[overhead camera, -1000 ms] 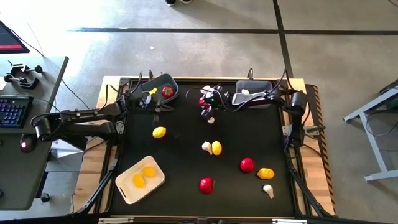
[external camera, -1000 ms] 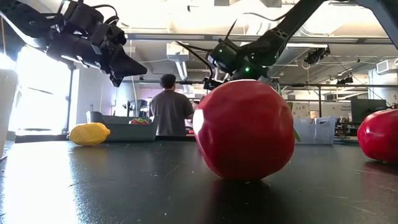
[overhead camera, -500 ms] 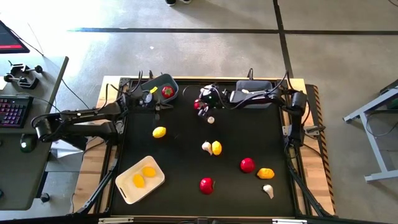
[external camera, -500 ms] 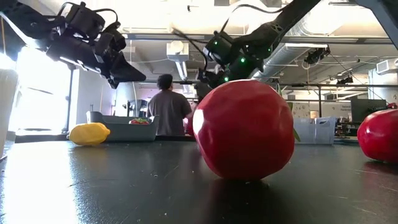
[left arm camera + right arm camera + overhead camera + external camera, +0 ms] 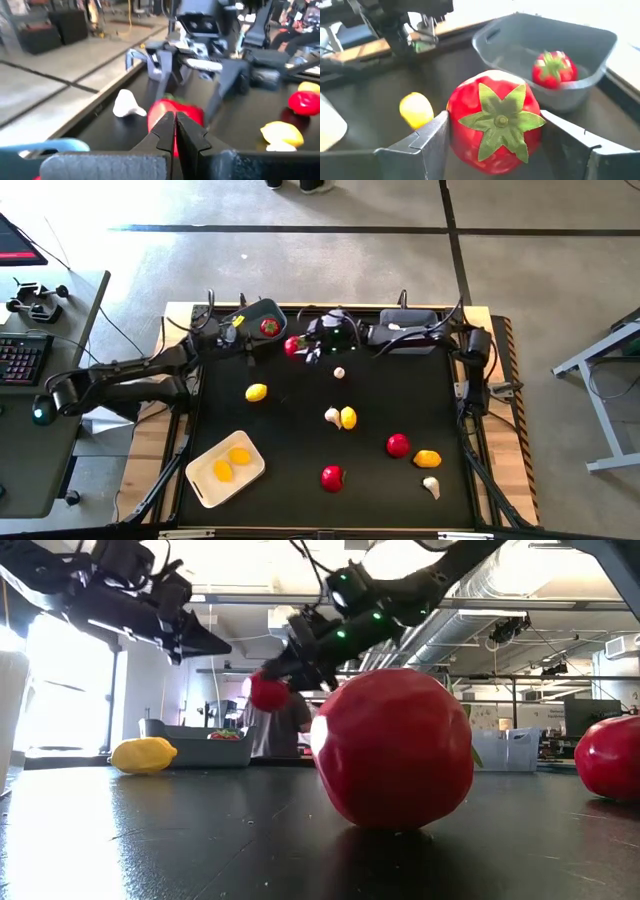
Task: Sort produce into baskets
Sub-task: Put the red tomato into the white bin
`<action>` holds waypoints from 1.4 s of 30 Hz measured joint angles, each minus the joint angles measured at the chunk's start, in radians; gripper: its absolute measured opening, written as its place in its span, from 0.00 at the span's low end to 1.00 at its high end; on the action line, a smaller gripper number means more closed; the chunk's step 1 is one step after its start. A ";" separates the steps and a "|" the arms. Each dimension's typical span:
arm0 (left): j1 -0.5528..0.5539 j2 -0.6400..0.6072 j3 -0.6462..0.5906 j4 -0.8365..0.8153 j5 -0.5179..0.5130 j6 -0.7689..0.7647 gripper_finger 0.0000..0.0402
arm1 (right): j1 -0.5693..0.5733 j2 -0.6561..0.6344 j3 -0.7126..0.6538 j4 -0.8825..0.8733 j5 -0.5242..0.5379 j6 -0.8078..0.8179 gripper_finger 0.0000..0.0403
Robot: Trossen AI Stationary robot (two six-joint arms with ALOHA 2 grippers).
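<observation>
My right gripper (image 5: 296, 347) is shut on a red round toy tomato with a green top (image 5: 492, 120). It hangs above the table just right of the rounded grey-blue bin (image 5: 258, 315), which holds another red tomato (image 5: 269, 327). My left gripper (image 5: 247, 342) is shut and empty, hovering by that bin's near side. The dark grey bin (image 5: 407, 340) at the far right holds a garlic bulb (image 5: 394, 327). The cream tray (image 5: 207, 488) at the near left holds two lemons. More produce lies loose on the black table. My right gripper pinches the tomato's two opposite sides (image 5: 454, 125) between its two fingers (image 5: 427, 137). The green top faces back toward the wrist. The fingers come from the table's right, slanting slightly down. The tomato (image 5: 268, 692) is lifted clear of the table.
Loose on the table lie a garlic bulb (image 5: 339, 373), a lemon (image 5: 256, 392), a garlic-and-lemon pair (image 5: 341, 417), two red pieces (image 5: 398, 445) (image 5: 332, 477), a lemon (image 5: 427, 458) and a garlic bulb (image 5: 431, 486). A person stands in the room behind.
My right gripper has risen from beside the garlic bulb and moved toward the table's left, toward the grey-blue bin. It has carried the red tomato up clear of the table. The garlic bulb stays where it was.
</observation>
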 joint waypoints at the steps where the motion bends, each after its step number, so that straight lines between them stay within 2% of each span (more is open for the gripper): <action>1: 0.002 -0.014 0.000 -0.002 -0.008 0.006 0.00 | 0.007 0.018 0.032 0.000 0.014 -0.007 0.63; 11: 0.157 -0.166 0.000 -0.009 -0.045 -0.041 0.00 | 0.023 0.314 0.467 -0.017 0.071 -0.024 0.63; 16: 0.242 -0.217 0.000 -0.017 -0.042 -0.073 0.00 | 0.018 0.478 0.724 -0.102 0.069 -0.040 0.63; 22: 0.295 -0.220 0.000 -0.019 0.001 -0.073 0.00 | 0.013 0.658 1.017 -0.249 0.061 -0.051 0.63; 25: 0.303 -0.219 0.000 -0.030 0.002 -0.072 0.00 | 0.012 0.680 0.995 -0.184 0.060 -0.037 0.63; 28: 0.308 -0.221 0.000 -0.035 0.003 -0.067 0.00 | 0.011 0.684 0.980 -0.204 0.060 -0.004 0.63; 34: 0.308 -0.221 0.000 -0.036 0.002 -0.062 0.00 | 0.012 0.681 0.982 -0.209 0.107 -0.070 0.63; 42: 0.308 -0.221 0.000 -0.037 0.002 -0.064 0.00 | 0.017 0.681 0.982 -0.248 0.108 -0.061 0.74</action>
